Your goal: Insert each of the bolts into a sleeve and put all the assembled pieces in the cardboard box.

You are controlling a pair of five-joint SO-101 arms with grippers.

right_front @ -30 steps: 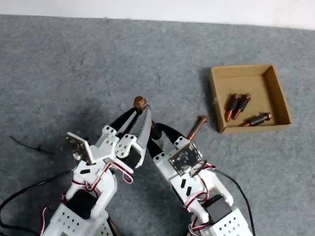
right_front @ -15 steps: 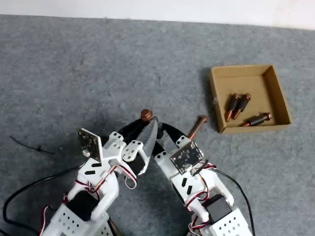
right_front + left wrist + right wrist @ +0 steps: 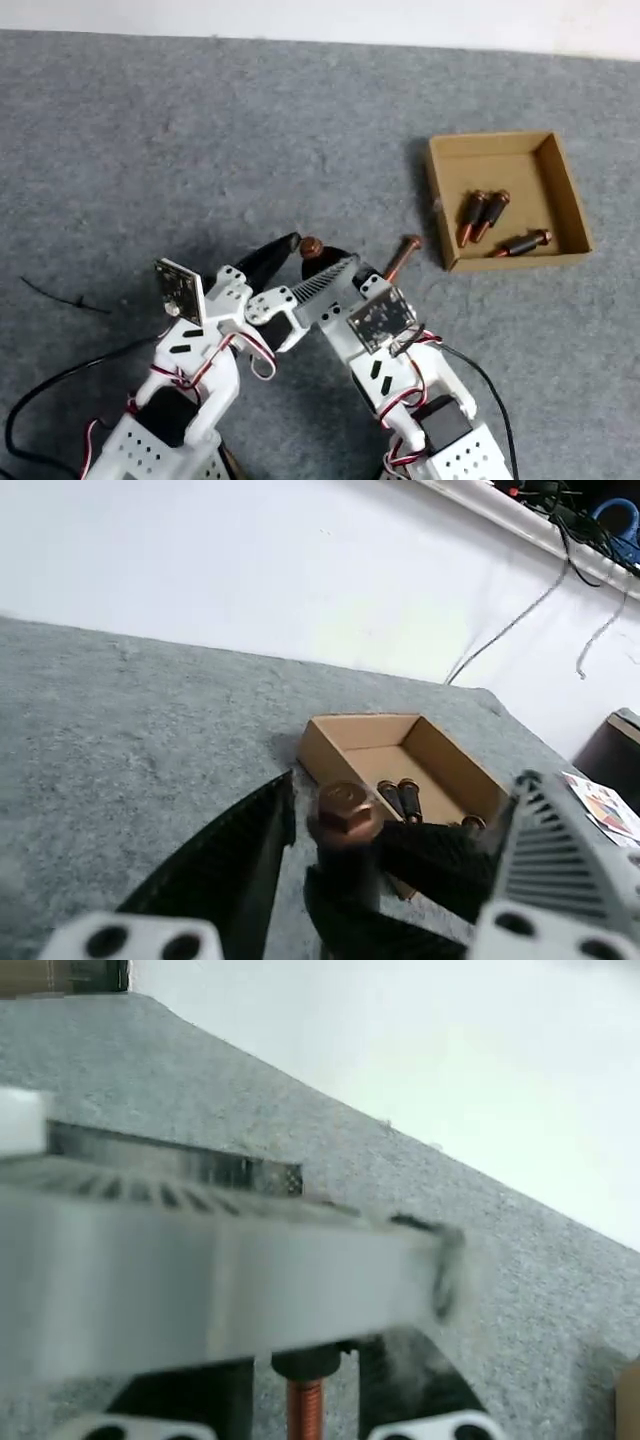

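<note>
The left hand [image 3: 322,251] is spread wide. Its black finger and its white toothed finger stand on either side of an upright bolt [image 3: 311,246] without touching it. The right hand [image 3: 305,1385] is closed on that bolt from below. The right wrist view shows the copper thread running down between its black fingers, and the left wrist view shows a dark sleeve [image 3: 347,875] just under the hex head. My reading is that the bolt is held upright, off the surface, so the sleeve sits fully on it. The left hand seems to stand wide so that the right one alone carries the grip.

Both arms sit at the near edge of a grey, carpet-like surface [image 3: 150,130]. On the right arm's side, well apart from the held bolt, an open cardboard box [image 3: 490,139] lies flat, likely within that arm's reach. Three assembled pieces [image 3: 489,214] rest inside it: two touch side by side and one lies apart. A second bolt [image 3: 399,259], with no sleeve, lies just beside the right arm, between it and the box, probably waiting its turn.

No brand, label or writing can be read on the box, the arms or the parts.
</note>
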